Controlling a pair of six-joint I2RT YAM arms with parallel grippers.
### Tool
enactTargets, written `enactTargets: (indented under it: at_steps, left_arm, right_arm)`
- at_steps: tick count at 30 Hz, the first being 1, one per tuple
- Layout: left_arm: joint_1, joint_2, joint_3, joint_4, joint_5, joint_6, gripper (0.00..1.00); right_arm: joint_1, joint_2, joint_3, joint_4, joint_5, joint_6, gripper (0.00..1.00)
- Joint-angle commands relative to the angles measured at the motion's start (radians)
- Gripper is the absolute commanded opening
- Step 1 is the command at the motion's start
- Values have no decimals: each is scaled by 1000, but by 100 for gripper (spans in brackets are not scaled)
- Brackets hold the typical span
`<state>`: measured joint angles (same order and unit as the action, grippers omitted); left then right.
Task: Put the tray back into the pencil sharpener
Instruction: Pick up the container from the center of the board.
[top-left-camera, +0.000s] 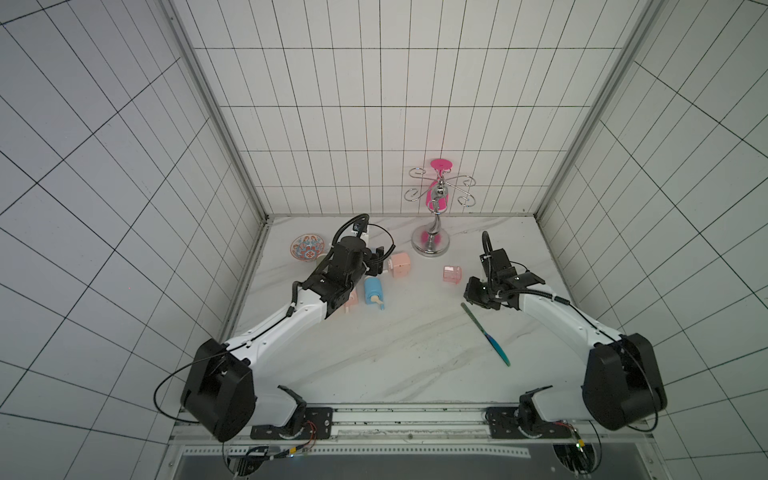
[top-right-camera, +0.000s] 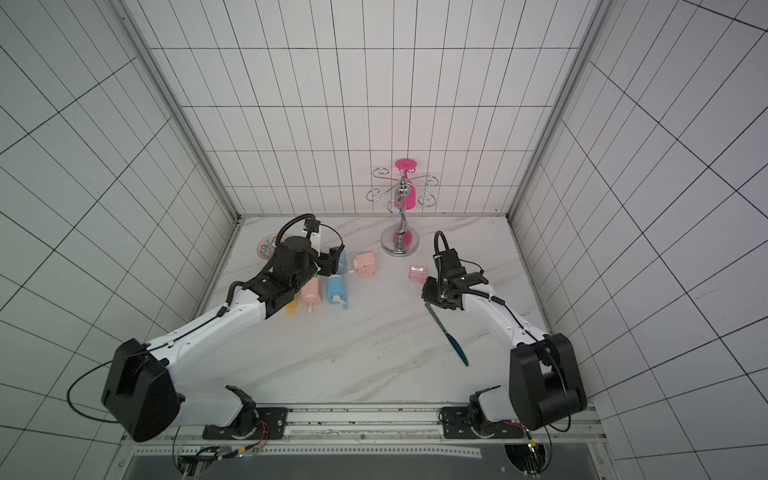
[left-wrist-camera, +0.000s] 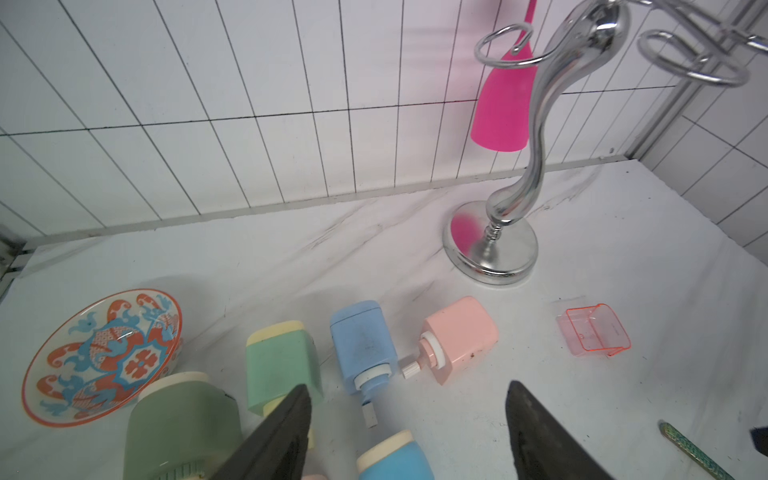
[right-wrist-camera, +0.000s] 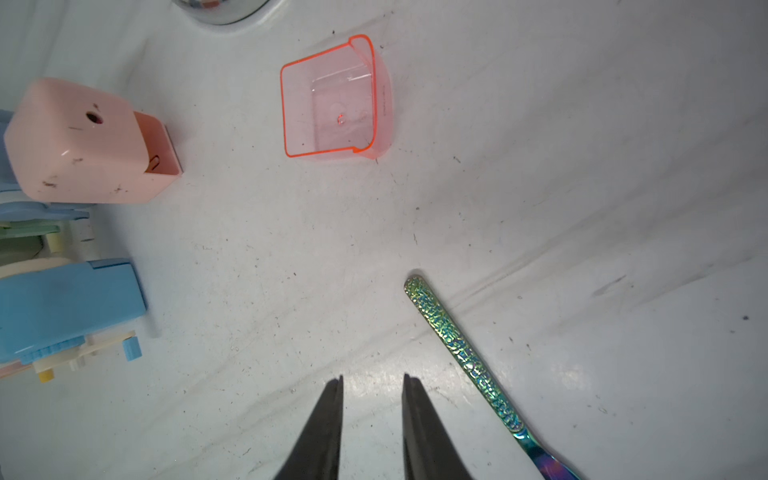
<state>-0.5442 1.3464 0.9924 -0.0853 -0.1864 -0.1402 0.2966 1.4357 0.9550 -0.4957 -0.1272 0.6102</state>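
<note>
Pink tray lying beyond right fingers, well apart

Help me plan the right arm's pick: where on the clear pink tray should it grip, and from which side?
Probably from above: the tray sits open side up, apart from other things. Pinch across its curved front wall, inside to outside, leaving the plain end free to enter the pink sharpener.

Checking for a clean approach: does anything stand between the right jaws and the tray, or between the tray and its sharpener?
Nothing visible does. Bare table lies between the right gripper and the tray, and between tray and the open pink sharpener. The knife lies just beside the approach.
</note>
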Motion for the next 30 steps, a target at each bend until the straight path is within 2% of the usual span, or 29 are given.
enactTargets:
  at_steps: [1,7,14,30]
  left_arm:
    - [-2,-39,-38,147,84,74,75]
    - [-2,-44,-61,157,148,127,75]
    - [-2,-40,-81,165,190,168,75]
    - [-2,-34,-109,212,230,104,75]
  right_arm:
    - [-27,60,76,79,21,34,33]
    - [-61,187,165,151,22,11,41]
    - [-82,316,266,159,14,-31,42]
    - [-84,455,332,148,58,-44,25]
